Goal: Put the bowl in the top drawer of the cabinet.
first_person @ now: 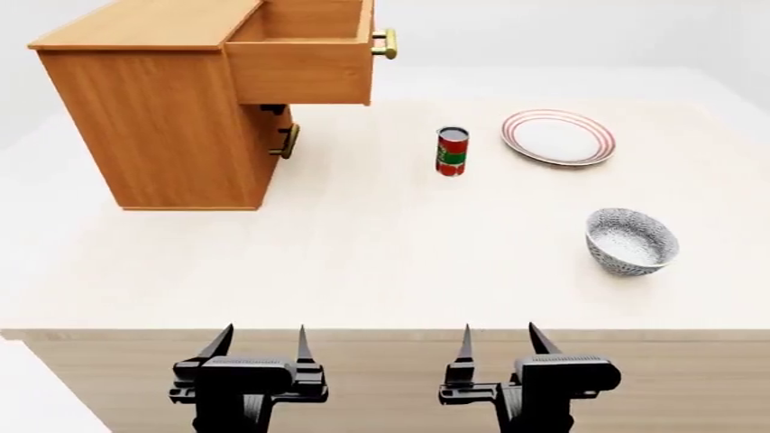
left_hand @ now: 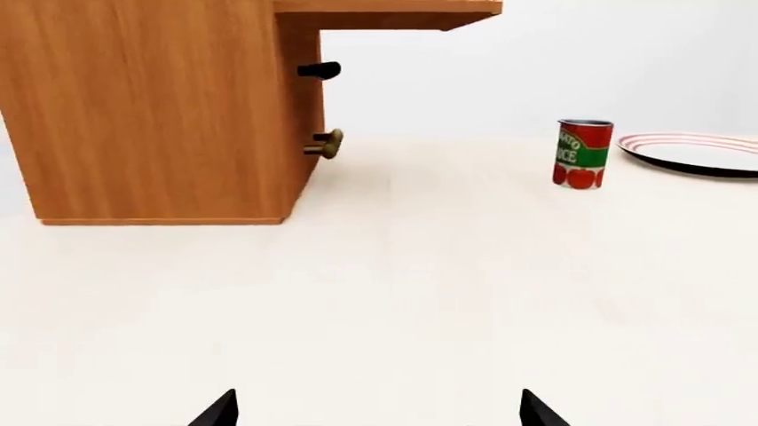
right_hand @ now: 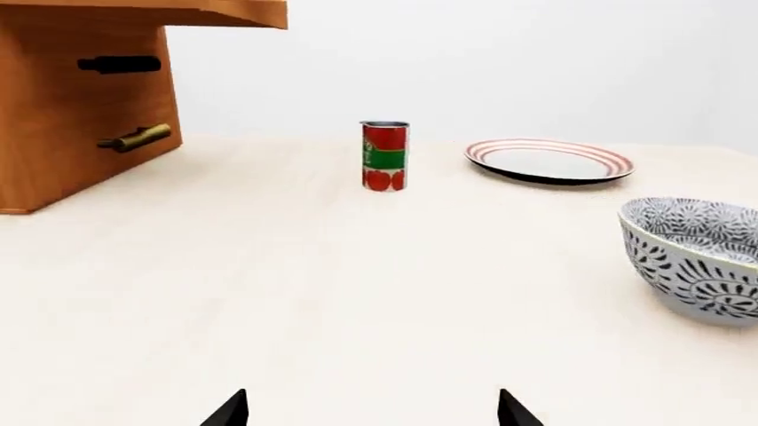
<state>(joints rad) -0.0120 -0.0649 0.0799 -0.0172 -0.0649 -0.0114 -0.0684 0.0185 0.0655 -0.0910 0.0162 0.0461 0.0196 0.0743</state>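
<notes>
The speckled blue-grey bowl [first_person: 630, 240] stands upright on the table at the right; the right wrist view shows the bowl [right_hand: 697, 258] at its edge. The orange-brown cabinet [first_person: 162, 108] stands at the far left, its top drawer [first_person: 307, 50] pulled out with a brass bar handle. The left wrist view shows the cabinet [left_hand: 154, 106] side and the drawer's underside [left_hand: 391, 13]. Both grippers hang below the table's front edge: left gripper [first_person: 260, 343] and right gripper [first_person: 499, 341], each open and empty. Only dark fingertips [left_hand: 219, 410] [right_hand: 229, 410] show in the wrist views.
A red tomato can [first_person: 453, 151] stands mid-table between cabinet and plate. A flat white plate with red rim rings [first_person: 558, 137] lies at the far right. The lower drawer's small brass handle [first_person: 288, 141] sticks out under the open drawer. The table's front edge [first_person: 385, 334] runs just above both grippers.
</notes>
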